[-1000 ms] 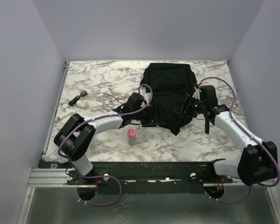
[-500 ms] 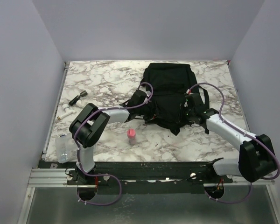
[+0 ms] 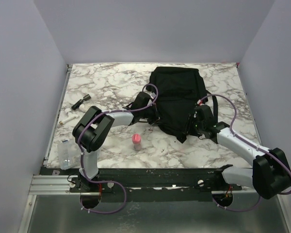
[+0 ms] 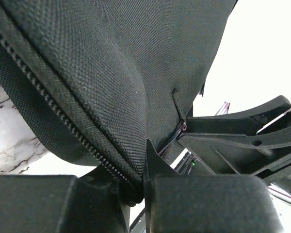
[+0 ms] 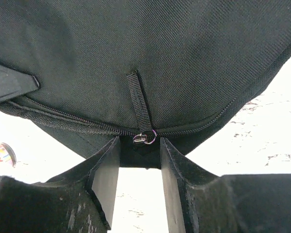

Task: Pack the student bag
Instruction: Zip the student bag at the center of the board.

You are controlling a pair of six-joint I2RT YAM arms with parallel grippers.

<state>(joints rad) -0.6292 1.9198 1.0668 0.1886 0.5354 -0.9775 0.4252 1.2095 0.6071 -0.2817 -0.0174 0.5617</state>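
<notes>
Marbled table [image 3: 102, 82] — student bag [image 3: 177, 92], pink bottle [image 3: 137, 141], black cylinder [image 3: 80, 102].

The top view looks down from above and behind over the whole white marbled counter [image 3: 106, 80] — both wrist views sit tight against the zipped near edge of the large soft black fabric backpack [image 3: 177, 94].

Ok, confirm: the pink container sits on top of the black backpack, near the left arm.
Not on it: the pink container sits on the marble table, apart from the student bag, near the left arm. The top external view shows this.
</notes>
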